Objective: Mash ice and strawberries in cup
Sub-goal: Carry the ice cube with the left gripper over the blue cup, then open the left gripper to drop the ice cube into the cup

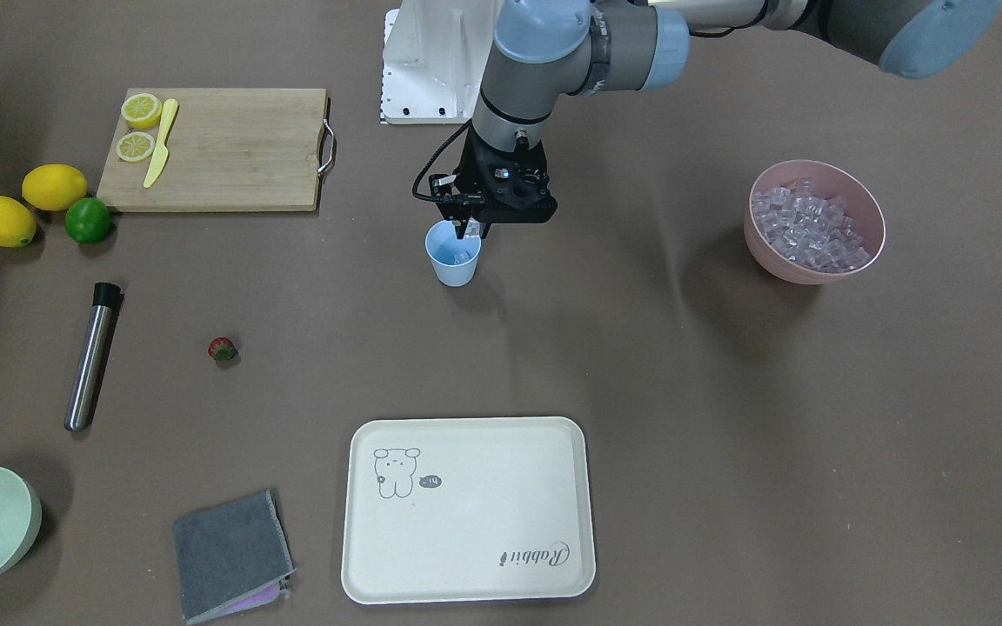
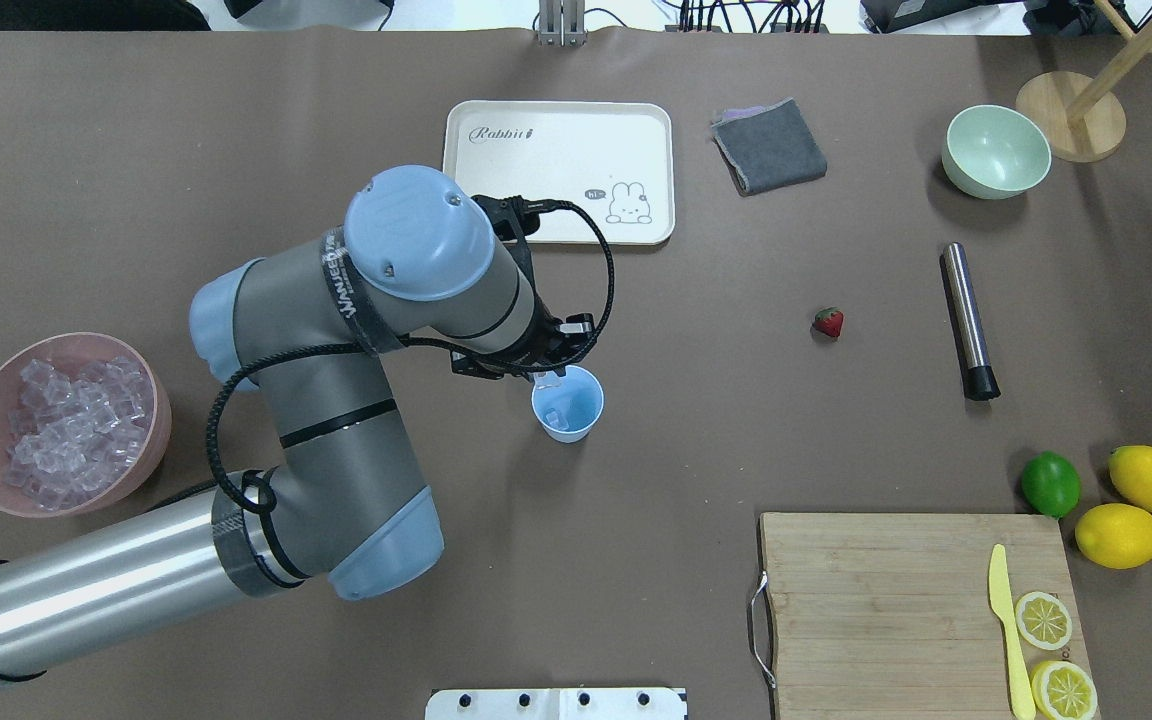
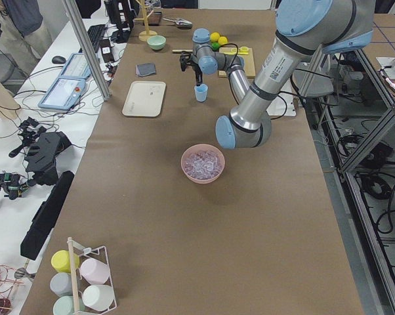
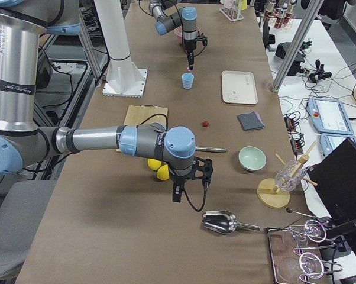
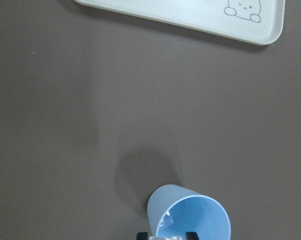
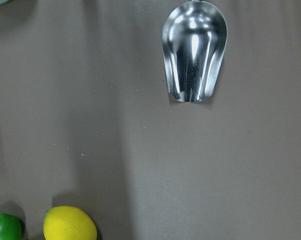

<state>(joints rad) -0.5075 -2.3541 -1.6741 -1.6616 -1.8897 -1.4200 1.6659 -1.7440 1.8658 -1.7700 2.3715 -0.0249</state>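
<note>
My left end effector (image 1: 472, 231) pinches a small clear ice cube (image 2: 547, 379) just above the small light blue plastic cup (image 1: 453, 259) mid-bench. The small red strawberry (image 1: 223, 349) lies well apart.

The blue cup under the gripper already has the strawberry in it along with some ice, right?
Not quite. The strawberry lies on the table, apart from the cup, near the metal rod. The overhead view shows only ice in the cup, under the left gripper.
</note>
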